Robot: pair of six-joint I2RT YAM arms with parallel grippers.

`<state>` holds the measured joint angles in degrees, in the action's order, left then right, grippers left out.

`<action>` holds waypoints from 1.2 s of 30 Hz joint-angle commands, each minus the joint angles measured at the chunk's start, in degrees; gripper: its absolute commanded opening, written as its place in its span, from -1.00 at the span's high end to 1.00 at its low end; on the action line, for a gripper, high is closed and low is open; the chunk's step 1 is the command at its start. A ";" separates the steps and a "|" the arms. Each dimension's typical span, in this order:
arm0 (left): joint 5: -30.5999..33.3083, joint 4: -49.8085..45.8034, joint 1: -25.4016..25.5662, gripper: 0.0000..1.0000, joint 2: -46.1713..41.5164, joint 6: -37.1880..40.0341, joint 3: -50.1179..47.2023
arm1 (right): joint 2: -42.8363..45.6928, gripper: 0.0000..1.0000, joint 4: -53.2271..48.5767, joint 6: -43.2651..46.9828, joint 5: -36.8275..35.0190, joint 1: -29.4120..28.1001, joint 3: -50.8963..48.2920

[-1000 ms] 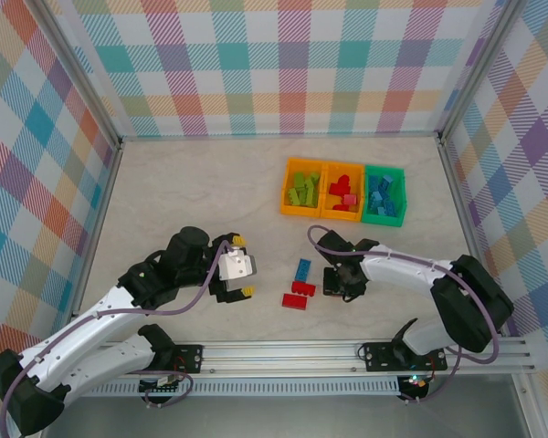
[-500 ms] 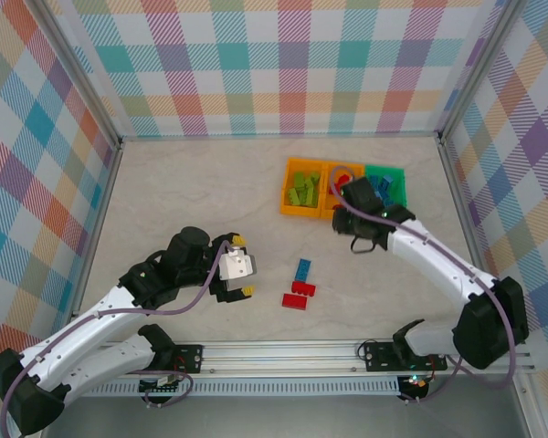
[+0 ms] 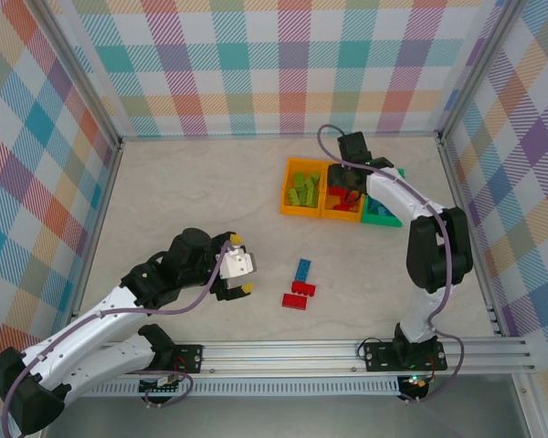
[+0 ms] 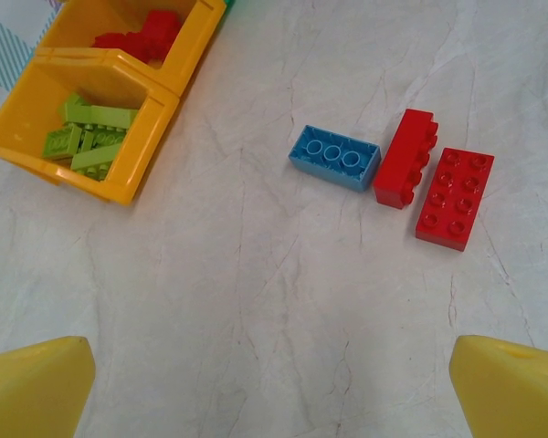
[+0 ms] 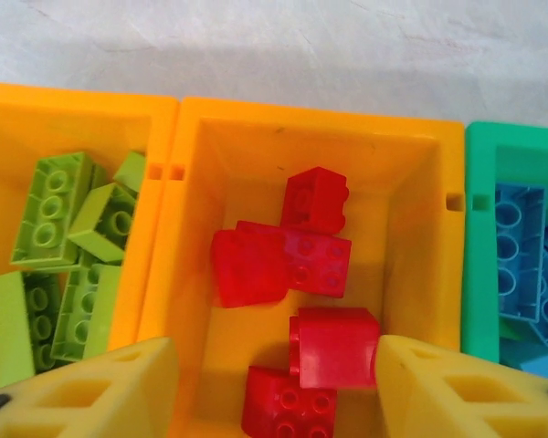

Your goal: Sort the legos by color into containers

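Three bricks lie unsorted on the surface (image 3: 164, 201), between the arms: a blue brick (image 4: 334, 157), a red brick (image 4: 406, 159) tipped on its side, and a wider red brick (image 4: 455, 197) studs up. They lie close together, well apart from the bins. The rest are sorted: lime ones in the end orange bin (image 3: 284, 187), red in the middle bin (image 5: 420, 274), blue in the green bin (image 5: 479, 274).

The left end effector (image 4: 274, 365) is spread wide and empty, near the three bricks. The right end effector (image 5: 272, 356) hangs over the middle bin, about half open and gripping nothing.

These bricks look light, hard and rigid, so a firm pinch should not harm them. Their smooth walls may slip, so hold across the two flat long sides, not the studs. The blue one has the freest sides. The red pair is crowded, so a finger might nudge the neighbour.
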<state>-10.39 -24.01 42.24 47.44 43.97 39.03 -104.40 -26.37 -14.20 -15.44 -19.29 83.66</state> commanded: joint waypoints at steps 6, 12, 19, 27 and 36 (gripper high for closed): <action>-2.72 2.28 0.28 -1.00 1.23 -2.69 -0.11 | 22.01 -0.39 -2.24 -4.64 25.92 0.59 -11.65; -0.37 3.86 0.42 -1.00 5.26 -18.58 5.15 | 34.08 -0.47 -18.77 -6.30 31.52 -1.59 -18.85; 7.44 3.68 5.34 -0.71 22.87 -53.16 18.49 | 45.50 -0.46 -32.10 -8.44 29.84 -3.56 -23.25; 15.38 -2.38 13.97 -0.71 47.26 -71.57 31.07 | 53.94 -0.60 -36.47 -10.67 21.86 -3.55 -25.85; 22.24 -4.02 17.70 -0.65 62.54 -75.24 36.23 | 54.35 -0.69 -32.05 -10.10 24.31 -3.55 -28.72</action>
<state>8.56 -25.98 59.64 108.31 -28.34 73.56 -50.46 -59.99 -23.77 7.97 -22.74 55.59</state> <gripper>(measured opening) 0.849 0.844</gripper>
